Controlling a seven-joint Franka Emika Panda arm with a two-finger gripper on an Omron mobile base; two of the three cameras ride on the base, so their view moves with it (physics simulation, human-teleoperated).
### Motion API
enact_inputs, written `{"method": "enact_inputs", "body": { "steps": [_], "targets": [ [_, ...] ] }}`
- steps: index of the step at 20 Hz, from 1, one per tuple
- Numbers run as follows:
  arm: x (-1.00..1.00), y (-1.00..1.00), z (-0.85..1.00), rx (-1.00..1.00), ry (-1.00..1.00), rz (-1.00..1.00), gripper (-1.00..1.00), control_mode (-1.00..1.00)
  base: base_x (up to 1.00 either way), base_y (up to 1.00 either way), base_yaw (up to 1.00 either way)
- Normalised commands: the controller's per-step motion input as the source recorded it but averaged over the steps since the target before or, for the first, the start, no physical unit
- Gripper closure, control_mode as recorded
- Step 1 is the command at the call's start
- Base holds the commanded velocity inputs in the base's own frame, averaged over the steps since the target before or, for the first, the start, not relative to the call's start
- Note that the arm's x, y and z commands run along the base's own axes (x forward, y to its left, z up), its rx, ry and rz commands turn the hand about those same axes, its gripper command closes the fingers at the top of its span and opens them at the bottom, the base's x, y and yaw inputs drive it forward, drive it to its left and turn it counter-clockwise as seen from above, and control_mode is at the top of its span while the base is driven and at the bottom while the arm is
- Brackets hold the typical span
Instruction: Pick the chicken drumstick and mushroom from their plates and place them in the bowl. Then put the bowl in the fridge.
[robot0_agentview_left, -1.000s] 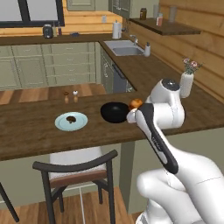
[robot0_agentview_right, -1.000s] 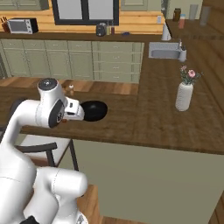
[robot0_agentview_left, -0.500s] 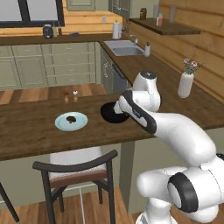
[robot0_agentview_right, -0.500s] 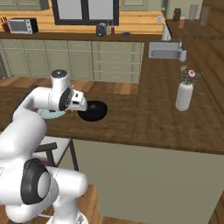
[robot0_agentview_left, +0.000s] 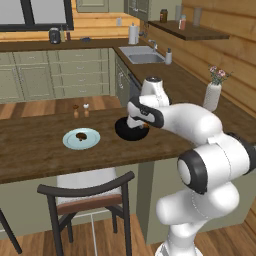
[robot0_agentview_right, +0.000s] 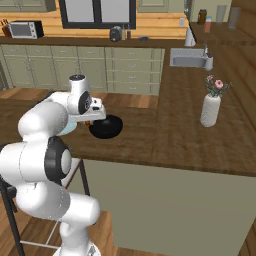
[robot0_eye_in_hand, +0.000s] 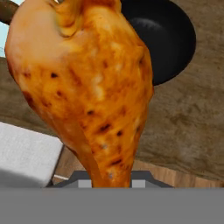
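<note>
My gripper (robot0_eye_in_hand: 111, 183) is shut on the chicken drumstick (robot0_eye_in_hand: 87, 87), a glossy orange-brown piece that hangs thick end away from the hand. The black bowl (robot0_eye_in_hand: 168, 39) lies just beyond it, at the upper right of the hand view. From the left base view the gripper (robot0_agentview_left: 142, 125) sits at the right rim of the bowl (robot0_agentview_left: 125, 132), with a bit of orange drumstick (robot0_agentview_left: 146, 127) showing. On the pale blue plate (robot0_agentview_left: 70, 142), left of the bowl, rests the dark brown mushroom (robot0_agentview_left: 81, 135). In the right base view the hand (robot0_agentview_right: 90, 120) is at the bowl's (robot0_agentview_right: 107, 127) left side.
Two small shakers (robot0_agentview_left: 80, 110) stand behind the plate. A white vase with flowers (robot0_agentview_right: 210, 107) stands on the counter to the right. A dark chair (robot0_agentview_left: 85, 195) with a pale cushion (robot0_eye_in_hand: 26, 157) is tucked under the counter's near edge. A sink (robot0_agentview_left: 145, 54) lies at the back.
The arm has swung up and to the left, carrying the drumstick from the right of the bowl to the bowl's rim. The bowl, plate and mushroom have stayed put.
</note>
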Motion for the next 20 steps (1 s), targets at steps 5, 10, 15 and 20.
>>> {"method": "enact_inputs", "body": {
  "steps": [5, 10, 15, 20],
  "targets": [
    [0.41, 0.00, -0.54, -0.04, 0.00, 0.15, 1.00, -1.00, 0.00, 0.00, 0.00],
    [0.50, -0.11, -0.17, 0.00, 0.00, 0.13, 1.00, -1.00, 0.00, 0.00, 0.00],
    [0.75, 0.00, -0.06, 0.00, 0.00, 0.11, 1.00, -1.00, 0.00, 0.00, 0.00],
    [0.65, 0.08, -0.22, 0.00, 0.00, 0.02, 1.00, -1.00, 0.00, 0.00, 0.00]
  ]
}}
